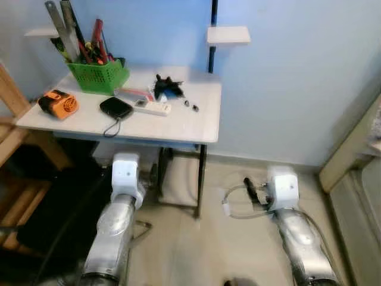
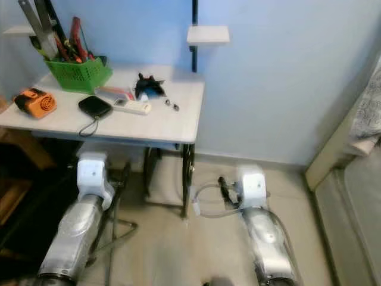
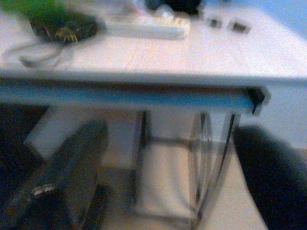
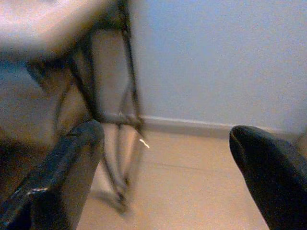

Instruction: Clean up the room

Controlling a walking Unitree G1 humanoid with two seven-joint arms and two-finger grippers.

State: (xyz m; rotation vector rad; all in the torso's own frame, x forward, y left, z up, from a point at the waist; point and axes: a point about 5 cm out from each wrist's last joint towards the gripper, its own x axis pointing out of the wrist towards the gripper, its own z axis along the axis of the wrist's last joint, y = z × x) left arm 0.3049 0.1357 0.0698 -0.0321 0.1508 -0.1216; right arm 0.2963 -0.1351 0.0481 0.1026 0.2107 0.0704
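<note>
While our arms reach forward in front of the white surface (image 1: 178,128), both sets of fingers are spread wide and hold nothing. We should move our left gripper (image 3: 168,177) forward over its front edge first. The black pouch (image 1: 115,107) lies closest to that edge, then the orange tool (image 1: 58,103) and white power strip (image 1: 152,107). Farthest back stands the green basket (image 1: 98,75). We should pick one small thing and go slowly.

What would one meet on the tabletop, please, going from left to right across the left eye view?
Orange device → green basket of tools → black pouch → white power strip → two small dark clips.
</note>
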